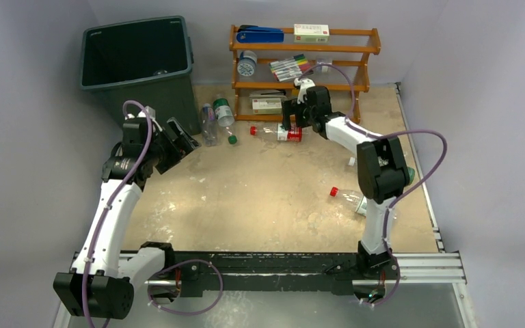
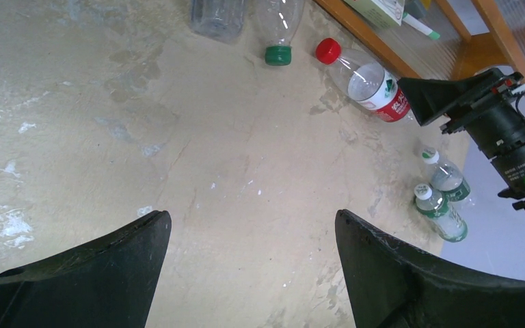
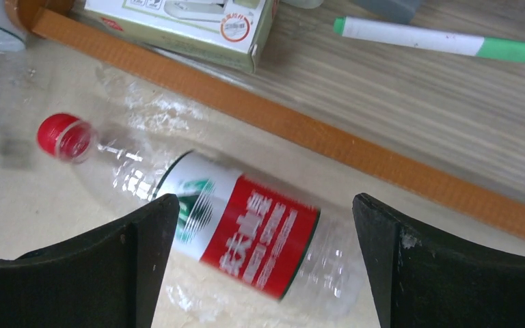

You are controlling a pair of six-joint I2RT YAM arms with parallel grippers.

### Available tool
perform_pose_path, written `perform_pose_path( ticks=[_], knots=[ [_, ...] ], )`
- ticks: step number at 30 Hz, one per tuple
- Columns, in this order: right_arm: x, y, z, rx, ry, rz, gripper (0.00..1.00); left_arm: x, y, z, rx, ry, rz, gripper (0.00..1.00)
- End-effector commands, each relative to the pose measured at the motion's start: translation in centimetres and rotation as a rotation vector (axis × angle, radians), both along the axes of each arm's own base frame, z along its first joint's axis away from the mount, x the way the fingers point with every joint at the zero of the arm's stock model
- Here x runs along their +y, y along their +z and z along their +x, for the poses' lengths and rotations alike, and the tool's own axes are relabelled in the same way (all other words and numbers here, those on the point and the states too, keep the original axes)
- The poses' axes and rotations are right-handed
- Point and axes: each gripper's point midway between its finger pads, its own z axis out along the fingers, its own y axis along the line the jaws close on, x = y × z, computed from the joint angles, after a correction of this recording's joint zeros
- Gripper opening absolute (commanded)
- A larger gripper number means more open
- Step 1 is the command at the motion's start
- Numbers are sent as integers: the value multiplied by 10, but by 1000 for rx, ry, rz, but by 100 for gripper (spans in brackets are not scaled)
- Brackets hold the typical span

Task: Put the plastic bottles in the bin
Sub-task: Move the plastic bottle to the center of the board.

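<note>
A clear bottle with a red cap and a red-and-white label [image 1: 278,133] lies in front of the orange rack. In the right wrist view the bottle [image 3: 246,225] lies on the table between the fingers of my right gripper [image 3: 265,205], which is open and still above it. In the top view the right gripper [image 1: 289,121] hangs right over it. My left gripper [image 1: 180,141] is open and empty beside the dark green-grey bin [image 1: 137,85], and in its wrist view [image 2: 253,219] only bare table lies between the fingers. Two more bottles [image 1: 216,119] lie next to the bin.
The orange rack [image 1: 304,49] holds boxes and marker pens; a box [image 3: 184,20] and a pen [image 3: 437,37] sit just behind its rail. A red-capped bottle [image 1: 348,199] lies by the right arm. Two white-capped bottles [image 2: 443,195] lie at the right edge.
</note>
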Motion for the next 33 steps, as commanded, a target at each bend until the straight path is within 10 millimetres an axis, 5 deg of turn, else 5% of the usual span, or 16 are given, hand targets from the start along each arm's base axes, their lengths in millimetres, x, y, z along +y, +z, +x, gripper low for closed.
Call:
perform_pose_path(
  ticks=[1, 12, 25, 28, 31, 33],
  knots=[
    [20, 28, 26, -87, 79, 57, 100, 3, -8, -1, 8, -15, 44, 90],
    [37, -10, -1, 3, 207, 107, 100, 2, -18, 2, 26, -17, 52, 90],
    [15, 5, -71, -30, 157, 176, 100, -9, -24, -10, 29, -26, 1, 90],
    [6, 20, -81, -38, 102, 190, 100, -44, -25, -24, 19, -77, -189, 90],
    [7, 41, -97, -33, 61, 172, 100, -102, -20, -61, -5, -203, -364, 87],
    [11, 48, -109, -13, 35, 143, 100, -139, -35, -93, 35, -305, -412, 86]
  ],
)
